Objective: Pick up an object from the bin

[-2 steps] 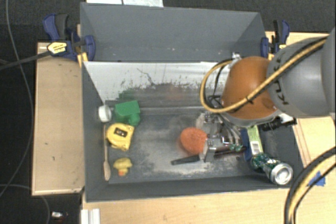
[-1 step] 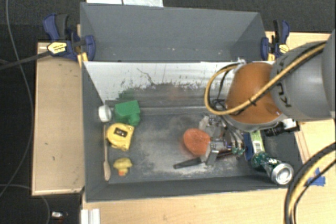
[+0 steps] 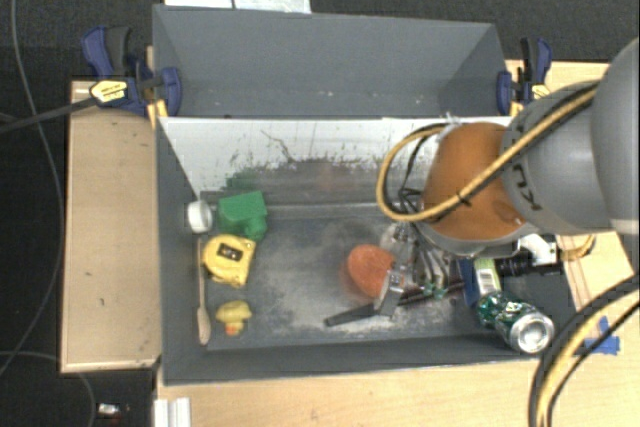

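My gripper (image 3: 398, 283) is down at the bin floor, right of middle, under the orange wrist cover. It stands against the right side of an orange-red rounded lump (image 3: 366, 267). A flat black piece (image 3: 349, 317) lies on the floor just in front of the gripper, pointing to the lower left. A crushed green drinks can (image 3: 512, 321) rests in the near right corner. A small green and white item (image 3: 487, 276) lies beside the gripper's right side.
Along the left wall lie a green block (image 3: 244, 212), a white round cap (image 3: 198, 214), a yellow tape measure (image 3: 228, 258), a small yellow toy (image 3: 234, 316) and a thin wooden stick (image 3: 203, 307). Bare floor lies between them and the orange-red lump.
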Robot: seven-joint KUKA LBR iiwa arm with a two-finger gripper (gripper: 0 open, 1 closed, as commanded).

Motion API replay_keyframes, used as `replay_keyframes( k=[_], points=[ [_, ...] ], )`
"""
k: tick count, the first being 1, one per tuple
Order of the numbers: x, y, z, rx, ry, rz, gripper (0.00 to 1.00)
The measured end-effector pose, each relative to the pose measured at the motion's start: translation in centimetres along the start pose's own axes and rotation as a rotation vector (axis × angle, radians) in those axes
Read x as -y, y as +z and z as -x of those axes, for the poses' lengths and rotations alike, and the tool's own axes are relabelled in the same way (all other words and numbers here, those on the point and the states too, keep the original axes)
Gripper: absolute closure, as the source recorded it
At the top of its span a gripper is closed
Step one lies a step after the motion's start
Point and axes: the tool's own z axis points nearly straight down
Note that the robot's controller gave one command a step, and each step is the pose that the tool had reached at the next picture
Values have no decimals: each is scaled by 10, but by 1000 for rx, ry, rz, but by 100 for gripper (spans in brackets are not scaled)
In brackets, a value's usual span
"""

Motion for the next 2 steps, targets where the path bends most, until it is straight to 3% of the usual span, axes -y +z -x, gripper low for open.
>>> replay_keyframes(
  k=[1, 2],
  points=[
    [1, 3, 9, 6, -97, 1, 100],
    [1, 3, 9, 6, -95, 1, 100]
  ],
)
